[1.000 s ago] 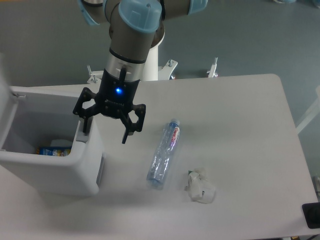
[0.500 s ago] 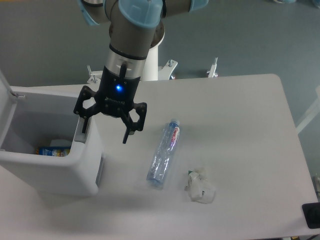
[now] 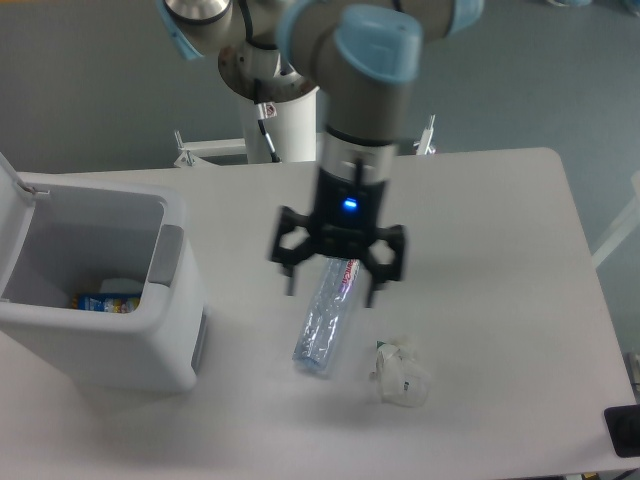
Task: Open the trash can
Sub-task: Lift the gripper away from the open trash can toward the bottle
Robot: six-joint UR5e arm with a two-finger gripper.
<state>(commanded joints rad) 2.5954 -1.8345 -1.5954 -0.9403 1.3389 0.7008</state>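
Note:
The light-grey trash can (image 3: 120,345) stands at the table's left edge with its lid (image 3: 8,172) swung up at the far left, so the inside shows. A blue and white packet (image 3: 105,298) lies in the bottom. The darker grey latch (image 3: 166,257) is on the right rim. My gripper (image 3: 331,288) is open and empty, hanging above the upper end of a clear plastic bottle (image 3: 325,325), well to the right of the can.
A crumpled white wrapper (image 3: 403,374) lies right of the bottle's lower end. The robot's base column (image 3: 280,125) stands at the table's back edge. A dark object (image 3: 624,430) sits at the front right corner.
My gripper has moved from beside the trash can's right rim to the right, over the bottle. It stays open. The can's lid stays up.

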